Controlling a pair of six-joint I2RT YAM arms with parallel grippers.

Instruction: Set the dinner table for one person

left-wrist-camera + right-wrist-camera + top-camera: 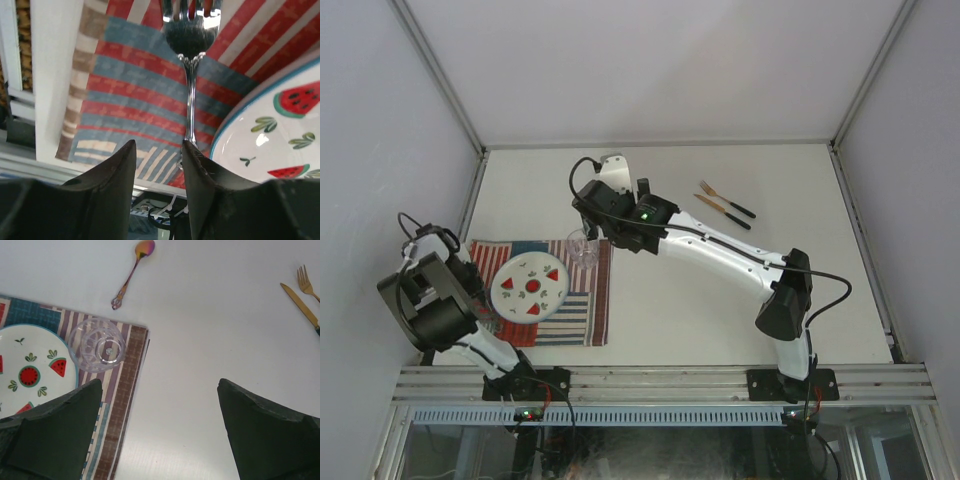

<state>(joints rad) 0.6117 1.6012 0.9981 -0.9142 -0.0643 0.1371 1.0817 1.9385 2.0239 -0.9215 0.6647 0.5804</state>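
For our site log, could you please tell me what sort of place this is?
Probably a robot lab test cell, not a home: an off-white tabletop edged by aluminium rails, plain white walls around it, and two robot arms bolted at its near edge.

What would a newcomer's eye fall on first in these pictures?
The watermelon-patterned plate on the striped placemat, near left of the table, stands out first. A clear glass stands on the mat's far right corner, and a gold fork and knife lie side by side at the table's far right.
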